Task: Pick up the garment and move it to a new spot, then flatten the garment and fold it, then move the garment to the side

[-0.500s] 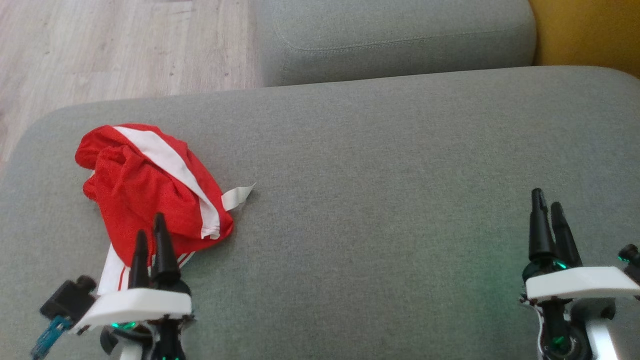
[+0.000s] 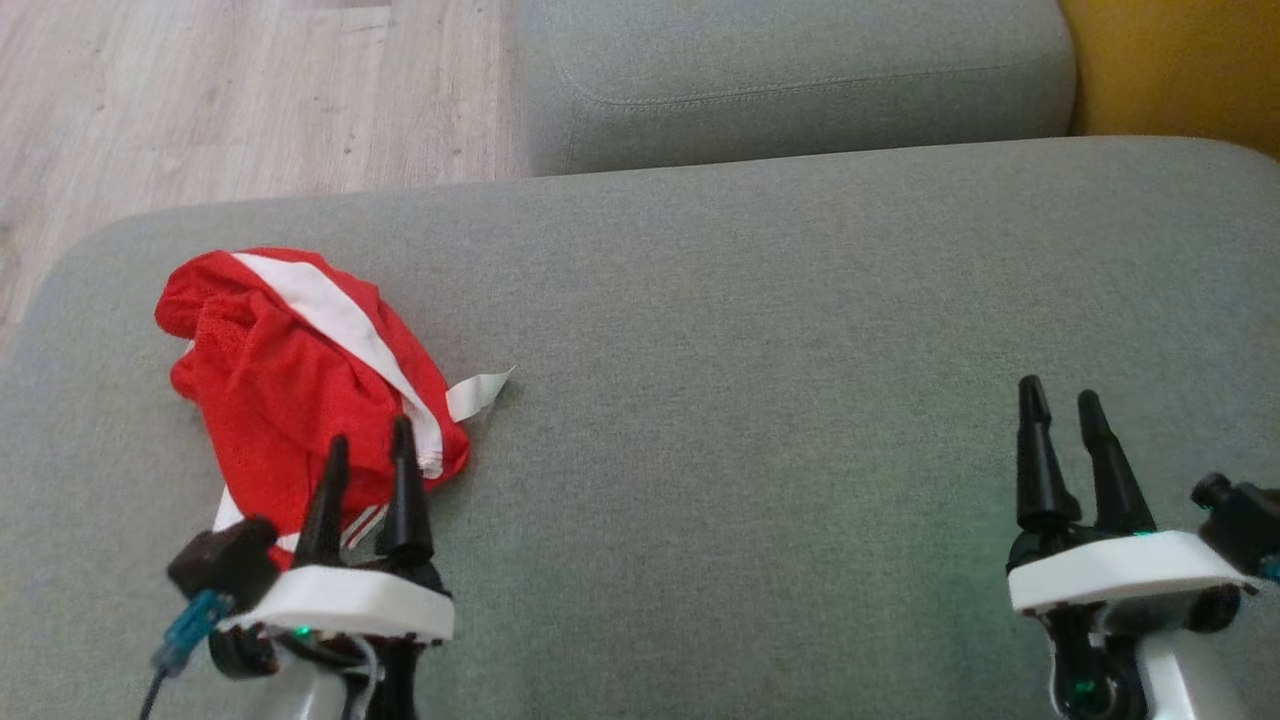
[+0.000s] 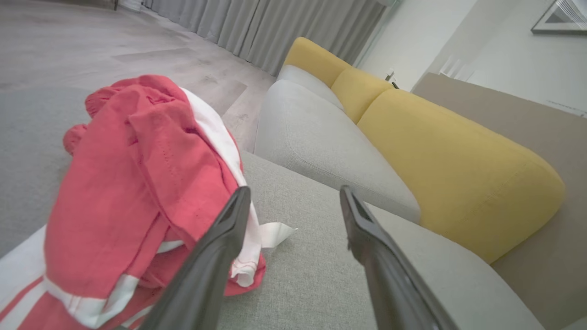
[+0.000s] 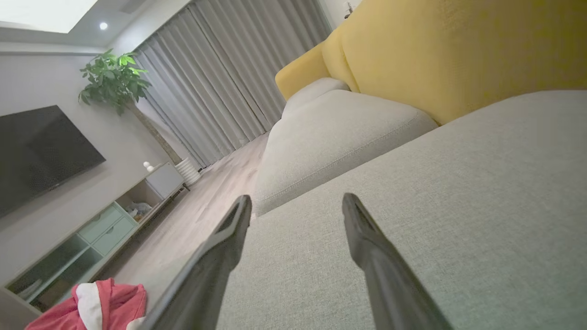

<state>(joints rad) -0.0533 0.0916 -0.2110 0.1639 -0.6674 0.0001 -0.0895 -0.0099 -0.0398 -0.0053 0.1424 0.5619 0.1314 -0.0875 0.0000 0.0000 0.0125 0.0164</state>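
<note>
In the head view, the garment (image 2: 300,380), red mesh with white bands, is seen crumpled in a heap on the left part of the grey seat cushion (image 2: 760,400), close to that cushion's left end. A white strap (image 2: 480,392) is laid out from the heap flat on the cushion surface. The left gripper (image 2: 371,432) is positioned over the near left part of the cushion, at the near edge of the heap; its two fingers are spread and nothing is clamped between them. The right gripper (image 2: 1059,390) is held over the near right part of the cushion, well apart from the garment, with its fingers likewise parted and unloaded. A second grey cushion (image 2: 790,70) and wooden floor (image 2: 230,90) are seen beyond the seat cushion's far edge. In the left wrist view, the garment (image 3: 133,183) is shown on the cushion ahead of the left finger, whose tip overlaps the white hem; whether contact is made cannot be determined. Bare cushion fabric is visible in the gap between the fingers. In the right wrist view, the spread fingers of the right gripper (image 4: 297,198) are presented above bare cushion fabric, and the garment (image 4: 101,307) is seen at the cushion's distant end.
</note>
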